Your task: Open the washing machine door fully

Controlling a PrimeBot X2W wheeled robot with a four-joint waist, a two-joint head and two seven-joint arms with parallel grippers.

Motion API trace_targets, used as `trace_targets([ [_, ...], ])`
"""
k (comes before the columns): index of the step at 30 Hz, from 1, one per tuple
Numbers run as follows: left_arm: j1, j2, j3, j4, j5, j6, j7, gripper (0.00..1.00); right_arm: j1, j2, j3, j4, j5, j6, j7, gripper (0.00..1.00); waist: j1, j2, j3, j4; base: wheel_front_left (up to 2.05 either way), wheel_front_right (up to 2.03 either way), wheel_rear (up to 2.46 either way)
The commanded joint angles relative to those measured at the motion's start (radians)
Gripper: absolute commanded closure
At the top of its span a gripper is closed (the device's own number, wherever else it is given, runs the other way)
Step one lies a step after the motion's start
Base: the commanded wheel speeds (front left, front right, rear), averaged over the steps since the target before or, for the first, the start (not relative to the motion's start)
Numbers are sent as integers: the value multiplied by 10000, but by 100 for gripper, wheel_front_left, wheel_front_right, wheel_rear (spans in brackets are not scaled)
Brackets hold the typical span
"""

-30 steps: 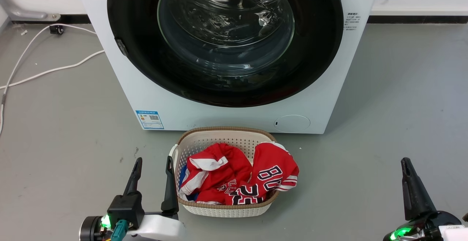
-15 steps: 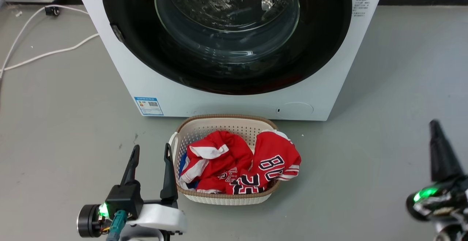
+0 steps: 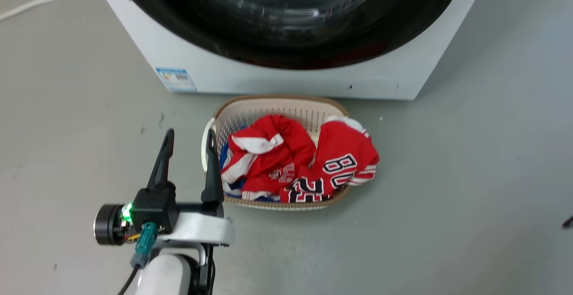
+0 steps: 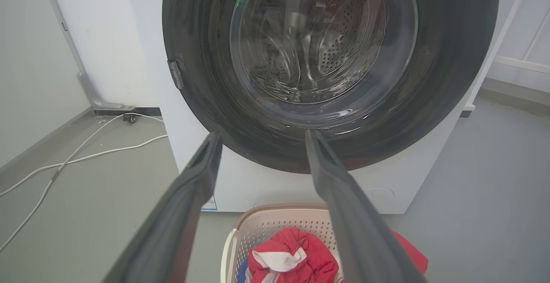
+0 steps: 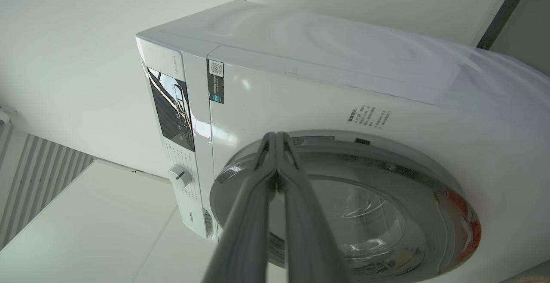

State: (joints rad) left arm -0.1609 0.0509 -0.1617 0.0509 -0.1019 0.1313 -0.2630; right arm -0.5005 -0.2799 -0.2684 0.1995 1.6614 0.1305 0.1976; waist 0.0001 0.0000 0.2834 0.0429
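Glossy black, the round washing machine door (image 3: 286, 22) spans the top of the head view, cut off by the upper edge, with its clear glass bowl at the centre. It stands slightly away from the front of the white washing machine (image 3: 277, 78), ajar. A blue sticker (image 3: 175, 79) sits low on the machine's left. Just below the machine, on the grey floor (image 3: 470, 174), stands a cream laundry basket (image 3: 268, 100) heaped with red jerseys (image 3: 309, 160).

The left gripper (image 3: 190, 133) is at the lower left of the head view. Its two dark fingers are apart and point up the frame, the inner one just beside the basket's left rim. The door is well above it in the frame and apart from it. In the left wrist view the door shows between and above the spread fingers (image 4: 189, 197), with a small latch (image 4: 175, 73) on its left edge.

In the right wrist view the right gripper (image 5: 276, 137) has its fingers pressed together. Their tips overlap the door's upper rim in the frame, though I cannot tell whether they touch it.

Compared with half a second ago, the whole head view has shifted. Machine and basket sit higher in the frame and less of the door shows, so the camera has moved. The left gripper keeps the same spread beside the basket. Where the right gripper's finger rose at the right edge, a dark sliver (image 3: 568, 222) now shows, too small to identify.
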Motion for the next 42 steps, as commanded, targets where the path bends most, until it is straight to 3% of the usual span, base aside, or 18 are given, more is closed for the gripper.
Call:
trace_targets([
  [1,-205,-9,-34,-57,32,-12,-28,0,-397,-132,10,185,-34,4,132,100,-1,0,503,146,0,0,0],
  [9,-947,-12,-185,-206,53,-23,-28,0,-2917,-1004,601,1526,-449,4,924,100,-1,0,1621,445,0,0,0],
  [22,-1534,-12,-283,-344,89,28,-28,0,-6019,-1694,2285,3365,-1715,4,2109,100,-1,0,2822,810,0,0,0],
  [32,-1781,-10,-415,-387,-63,84,-28,0,-7447,-1646,3368,4091,-2414,4,3180,100,-1,0,3377,866,0,0,0],
  [42,-1874,-10,-373,-312,-28,109,-28,0,-7309,-1230,3910,3796,-2346,19,3994,100,-1,0,3498,824,0,0,0],
])
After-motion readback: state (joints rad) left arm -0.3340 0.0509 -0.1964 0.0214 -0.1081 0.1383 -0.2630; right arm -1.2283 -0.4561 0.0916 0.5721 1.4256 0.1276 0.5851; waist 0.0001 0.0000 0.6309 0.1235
